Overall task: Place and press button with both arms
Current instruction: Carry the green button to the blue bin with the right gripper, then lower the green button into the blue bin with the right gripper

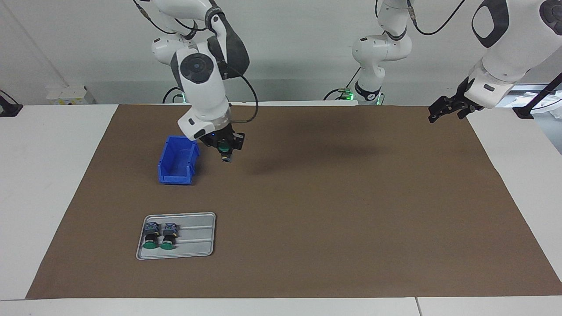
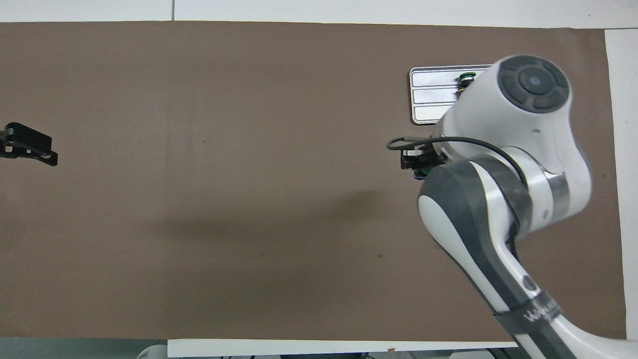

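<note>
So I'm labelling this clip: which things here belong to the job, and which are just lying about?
In the job:
- button, held by the right end effector above the mat beside the bin
- left end effector, open, waiting

Lying about:
- blue bin
- grey tray
- two spare buttons on the tray

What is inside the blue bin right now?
The blue bin shows only bare blue floor in the facing view; the wall nearest the camera hides a strip. Overhead, the right arm covers it.

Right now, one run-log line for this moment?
right tool: shut on button, raised beside blue bin | left tool: open, waiting | tray: two buttons
</note>
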Robot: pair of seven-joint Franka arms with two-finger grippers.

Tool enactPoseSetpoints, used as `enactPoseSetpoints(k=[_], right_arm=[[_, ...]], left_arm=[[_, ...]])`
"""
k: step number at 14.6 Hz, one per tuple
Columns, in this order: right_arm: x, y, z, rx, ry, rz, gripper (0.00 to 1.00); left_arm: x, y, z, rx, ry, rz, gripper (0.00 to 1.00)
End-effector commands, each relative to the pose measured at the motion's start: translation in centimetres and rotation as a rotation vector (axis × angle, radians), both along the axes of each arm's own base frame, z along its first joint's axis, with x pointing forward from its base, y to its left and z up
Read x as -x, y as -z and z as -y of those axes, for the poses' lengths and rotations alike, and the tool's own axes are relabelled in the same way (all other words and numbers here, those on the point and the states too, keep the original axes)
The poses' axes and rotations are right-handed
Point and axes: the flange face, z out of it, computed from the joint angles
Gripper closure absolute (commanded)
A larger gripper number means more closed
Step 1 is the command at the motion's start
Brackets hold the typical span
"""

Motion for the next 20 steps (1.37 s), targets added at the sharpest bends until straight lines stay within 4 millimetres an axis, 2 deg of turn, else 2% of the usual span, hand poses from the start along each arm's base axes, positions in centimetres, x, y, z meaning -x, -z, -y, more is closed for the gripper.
enactPoseSetpoints(k=[1, 3, 4, 6, 9, 10, 12, 20], right_arm=[[2.0, 0.5, 6.0, -0.029, -0.121, 0.022, 1.00], [1.8, 1.2, 8.3, -0.026, -0.173, 0.034, 1.00], [1.8, 1.5, 10.1, -0.013, -0.212, 0.035, 1.00], [1.8, 2.3, 10.4, -0.009, -0.213, 0.041, 1.00], [1.8, 4.4, 13.2, 0.001, -0.154, 0.025, 1.00], [1.9, 4.8, 13.3, 0.002, -0.143, 0.017, 1.00], [2.6, 6.9, 13.2, 0.004, -0.135, 0.011, 1.00], [3.7, 10.4, 13.6, 0.010, -0.133, -0.021, 1.00]], left_arm=[[0.7, -0.3, -0.4, -0.019, -0.001, -0.002, 0.00], [0.7, -0.3, -0.3, -0.019, -0.001, -0.002, 0.00], [0.7, -0.3, -0.3, -0.019, -0.001, -0.002, 0.00], [0.7, -0.3, -0.4, -0.019, -0.003, -0.002, 0.00], [0.7, -0.3, -0.3, -0.019, -0.001, -0.002, 0.00], [0.7, -0.3, -0.3, -0.019, -0.001, -0.002, 0.00], [0.7, -0.3, -0.3, -0.019, -0.001, -0.002, 0.00], [0.7, -0.3, -0.3, -0.019, 0.000, -0.002, 0.00]])
